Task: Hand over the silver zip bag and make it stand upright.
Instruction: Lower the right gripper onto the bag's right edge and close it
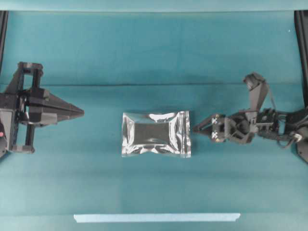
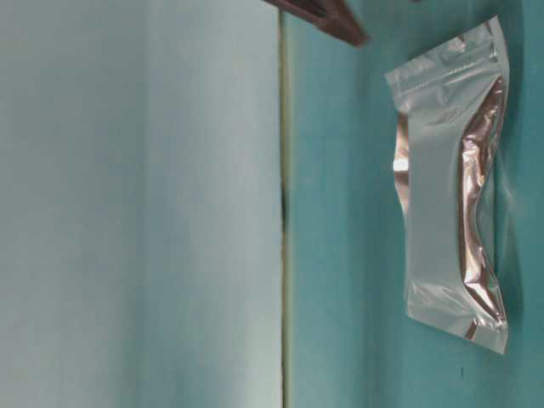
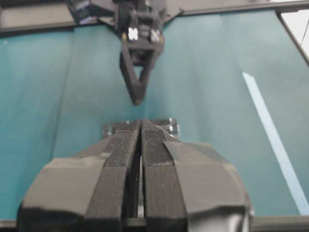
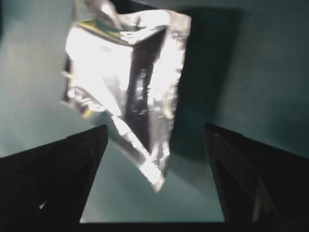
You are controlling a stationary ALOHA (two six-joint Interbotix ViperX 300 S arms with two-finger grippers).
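Bag [image 1: 156, 134] lies flat mid-table; right gripper [image 1: 198, 128], fingers apart, sits just beside its edge, apparently approaching to pick up. Left gripper [image 1: 79, 112] waits closed, well apart.

Bare table [image 1: 96, 57] surrounds the silver zip bag [image 1: 156, 134]; only a tape strip [image 1: 156, 217] lies near the front edge.

The overhead view is evenly lit and a bit soft. The silver zip bag [image 1: 156, 133] shines with white spots on its crinkly edges. In the right wrist view the bag [image 4: 123, 82] glares so bright that its left side turns plain white, and a dark shadow falls to its right. The left wrist view is blurry up close.
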